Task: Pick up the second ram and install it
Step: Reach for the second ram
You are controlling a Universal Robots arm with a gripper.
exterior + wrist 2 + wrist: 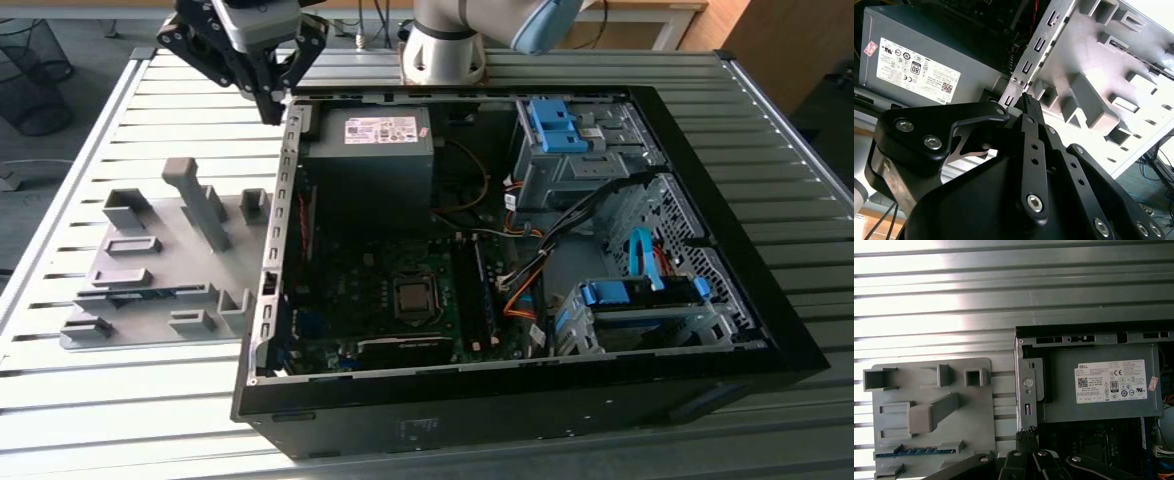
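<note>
Nearest the desk's (134, 110) near edge lies the open computer case (534, 410), with its black memory slots (477, 295) running beside the processor socket. Beside the case, toward the desk edge on the exterior view's left, sits the grey holder tray (167, 235). The second ram (914, 451), a blue-green stick, stands on edge in a long slot in the tray's nearer half, untouched. The step in hand appears to be the reach for this stick. It would be done well by spreading the jaws just wider than the board is thick and squaring them to its long faces. They should close near its middle, clear of the tray's ribs, so that it lifts straight and level out of the slot. Farther back, the gripper (276, 100) hangs over the case's wall beside the power supply (367, 160), toward the desk's far edge and well apart from the ram. In both wrist views its jaws stand closed tip to tip, with nothing between them and touching nothing.
</note>
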